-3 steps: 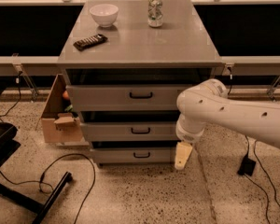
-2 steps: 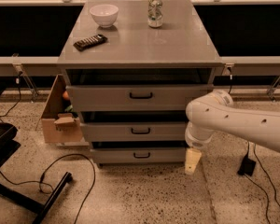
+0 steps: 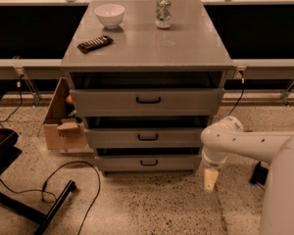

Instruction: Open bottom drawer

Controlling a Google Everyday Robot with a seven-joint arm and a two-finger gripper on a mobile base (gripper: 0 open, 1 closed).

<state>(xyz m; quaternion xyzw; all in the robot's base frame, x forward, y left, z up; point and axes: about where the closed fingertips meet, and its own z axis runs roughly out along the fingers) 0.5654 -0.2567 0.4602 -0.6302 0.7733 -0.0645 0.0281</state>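
Bottom drawer point(image 3: 122, 163) looks unmoved; claw point(image 3: 210, 179) has drifted rightward, now hanging beside its right end, grip unclear.

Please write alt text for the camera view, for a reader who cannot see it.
The robot's hand hangs near the floor, right of the bottom drawer of a grey cabinet. A white bowl and a can stand on top.

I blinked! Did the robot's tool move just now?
Yes. The tool slid right, past the right end of the bottom drawer.
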